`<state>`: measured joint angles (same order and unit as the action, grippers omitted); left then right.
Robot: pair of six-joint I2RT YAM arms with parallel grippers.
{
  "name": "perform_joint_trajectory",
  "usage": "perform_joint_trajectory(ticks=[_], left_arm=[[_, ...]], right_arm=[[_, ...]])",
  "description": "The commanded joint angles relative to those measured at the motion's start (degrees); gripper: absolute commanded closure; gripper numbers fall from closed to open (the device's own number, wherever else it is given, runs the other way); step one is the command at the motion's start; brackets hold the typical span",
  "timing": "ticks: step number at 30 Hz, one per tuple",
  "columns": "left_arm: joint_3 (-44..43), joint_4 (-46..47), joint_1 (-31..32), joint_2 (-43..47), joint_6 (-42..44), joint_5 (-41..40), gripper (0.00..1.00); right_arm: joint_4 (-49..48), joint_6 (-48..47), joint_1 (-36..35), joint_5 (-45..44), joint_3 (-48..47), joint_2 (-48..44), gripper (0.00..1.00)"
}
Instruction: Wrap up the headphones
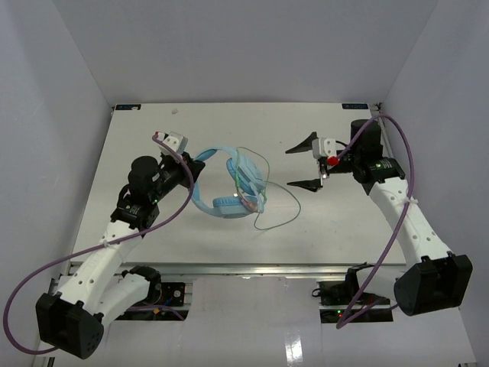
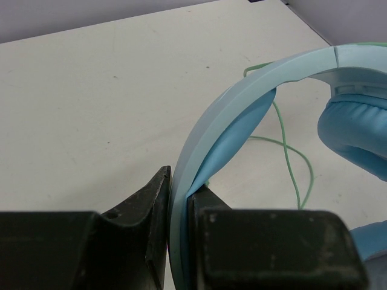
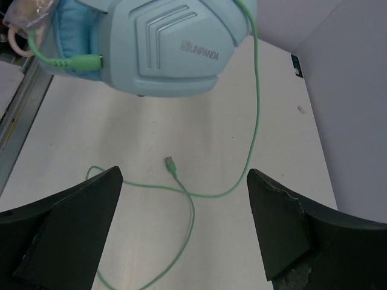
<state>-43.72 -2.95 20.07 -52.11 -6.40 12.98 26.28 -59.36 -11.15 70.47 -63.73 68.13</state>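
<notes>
The light blue headphones (image 1: 229, 183) hang in the air over mid-table, headband toward the left arm, ear cups to the right. My left gripper (image 1: 192, 167) is shut on the headband (image 2: 205, 145); its black fingers (image 2: 145, 211) clamp it from both sides. The thin pale green cable (image 1: 283, 210) loops loose on the table to the right of the ear cups. In the right wrist view an ear cup (image 3: 163, 42) fills the top, the cable (image 3: 199, 193) crosses below it and its plug end (image 3: 171, 163) lies free. My right gripper (image 1: 304, 164) is open and empty, right of the headphones.
The white table (image 1: 153, 229) is enclosed by pale walls on three sides. Thick purple robot cables (image 1: 401, 153) hang along both arms. A metal rail runs along the table's near edge (image 1: 244, 267).
</notes>
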Motion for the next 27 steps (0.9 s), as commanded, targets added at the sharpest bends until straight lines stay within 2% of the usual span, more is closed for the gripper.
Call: perform_joint_trajectory(ticks=[1, 5, 10, 13, 18, 23, 27], left_arm=[[-3.47, 5.67, 0.05, 1.26, -4.27, 9.33, 1.0], [-6.17, 4.52, 0.05, 1.16, -6.23, 14.61, 1.0], [-8.75, 3.22, 0.05, 2.09, -7.75, 17.86, 1.0], [-10.19, 3.22, 0.05, 2.84, -9.06, 20.66, 1.0], [-11.55, 1.11, 0.05, 3.75, -10.09, 21.98, 1.0], [-12.77, 2.32, 0.05, 3.86, -13.67, 19.58, 1.0], [-15.29, 5.17, 0.05, 2.82, -19.07, 13.94, 1.0]], right_arm=[[-18.91, 16.48, -3.64, -1.2, -3.02, 3.02, 0.1], [-34.25, 37.67, -5.2, -0.08, -3.87, 6.6, 0.1], [-35.68, 39.23, -10.82, -2.01, -3.86, 8.42, 0.1], [-36.68, 39.49, -14.63, -6.07, -4.29, 11.3, 0.1], [-44.82, 46.52, -16.76, -8.12, -6.04, 16.66, 0.09], [-49.26, 52.81, -19.48, -7.37, -3.55, 18.7, 0.0], [-62.19, 64.88, -20.66, -5.04, 3.56, 18.54, 0.17]])
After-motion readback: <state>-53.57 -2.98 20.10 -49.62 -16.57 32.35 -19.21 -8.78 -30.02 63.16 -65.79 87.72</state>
